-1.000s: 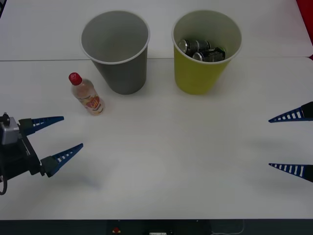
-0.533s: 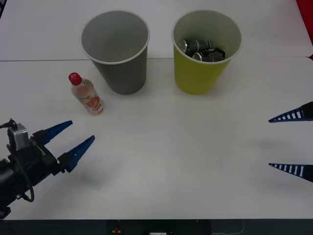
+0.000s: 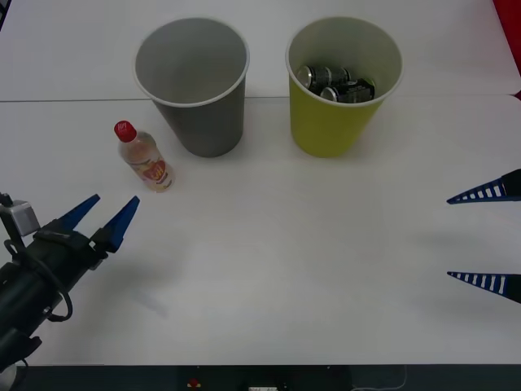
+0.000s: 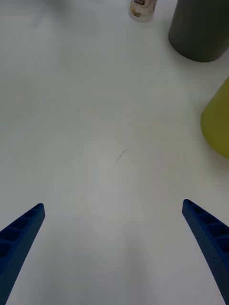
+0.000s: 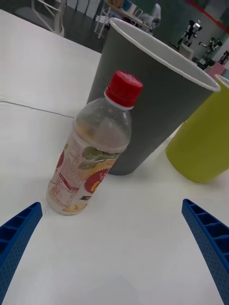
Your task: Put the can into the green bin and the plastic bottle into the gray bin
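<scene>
The plastic bottle [image 3: 144, 158] [image 5: 90, 150] [image 4: 142, 9] stands upright on the white table, red cap up, just left of the gray bin [image 3: 195, 85] [image 5: 148, 105] [image 4: 200, 28]. To the right of that bin stands the green bin [image 3: 342, 85] [image 5: 205, 147] [image 4: 217, 121], with dark cans [image 3: 334, 81] lying inside it. My left gripper [image 3: 107, 213] [image 5: 114, 248] is open, low over the table, a short way in front of the bottle and pointing at it. Open as well, my right gripper [image 3: 487, 236] [image 4: 114, 243] hovers at the table's right edge.
A seam [image 3: 73, 100] crosses the white table behind the bottle. Bare tabletop [image 3: 285, 244] stretches between the two grippers. Chairs and other robots show in the room behind the bins in the left wrist view.
My left gripper has swung from pointing right to pointing up toward the bottle, its fingertips now nearer the bottle. Bottle, bins and right gripper have not moved.
</scene>
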Controlling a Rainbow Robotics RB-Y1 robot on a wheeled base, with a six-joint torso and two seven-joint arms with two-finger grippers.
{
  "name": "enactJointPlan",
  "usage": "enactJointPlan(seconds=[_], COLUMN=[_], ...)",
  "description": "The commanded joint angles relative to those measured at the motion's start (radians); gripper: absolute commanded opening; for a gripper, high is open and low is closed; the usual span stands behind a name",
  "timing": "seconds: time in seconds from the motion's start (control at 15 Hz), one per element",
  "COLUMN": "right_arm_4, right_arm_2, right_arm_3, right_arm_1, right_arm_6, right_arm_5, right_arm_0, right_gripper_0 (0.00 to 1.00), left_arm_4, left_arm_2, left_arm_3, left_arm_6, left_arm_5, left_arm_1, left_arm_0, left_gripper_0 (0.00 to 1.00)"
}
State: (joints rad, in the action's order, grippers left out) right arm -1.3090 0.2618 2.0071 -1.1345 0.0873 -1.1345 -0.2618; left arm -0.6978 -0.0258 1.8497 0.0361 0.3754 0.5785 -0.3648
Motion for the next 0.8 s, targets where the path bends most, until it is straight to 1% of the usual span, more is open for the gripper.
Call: enactJointPlan(seconds=[0.07,0.27,0.33,0.67,0.73,0.8], right_arm_4=[0.000,0.000,0.000,0.000,0.000,0.000], right_arm_2=[0.000,0.000,0.000,0.000,0.000,0.000], right_arm_3=[0.000,0.000,0.000,0.000,0.000,0.000], right_arm_1=[0.000,0.000,0.000,0.000,0.000,0.000], right_arm_6=[0.000,0.000,0.000,0.000,0.000,0.000], right_arm_5=[0.000,0.000,0.000,0.000,0.000,0.000], right_arm_0=[0.000,0.000,0.000,0.000,0.000,0.000], right_gripper_0=[1.00,1.00,1.00,1.00,1.00,1.00], left_arm_4=[0.015,0.006,0.001,-0.015,-0.025,-0.031], left_arm_2=[-0.022,-0.068,-0.080,-0.118,-0.121,-0.120], left_arm_3=[-0.001,-0.003,-0.009,-0.083,-0.107,-0.122], left_arm_6=[-0.015,-0.036,-0.045,-0.074,-0.090,-0.130], left_arm_5=[-0.073,-0.147,-0.156,-0.164,-0.164,-0.164], left_arm_1=[0.000,0.000,0.000,-0.009,-0.020,-0.028], left_arm_0=[0.010,0.038,0.050,0.141,0.164,0.181], left_gripper_0=[1.00,1.00,1.00,1.00,1.00,1.00])
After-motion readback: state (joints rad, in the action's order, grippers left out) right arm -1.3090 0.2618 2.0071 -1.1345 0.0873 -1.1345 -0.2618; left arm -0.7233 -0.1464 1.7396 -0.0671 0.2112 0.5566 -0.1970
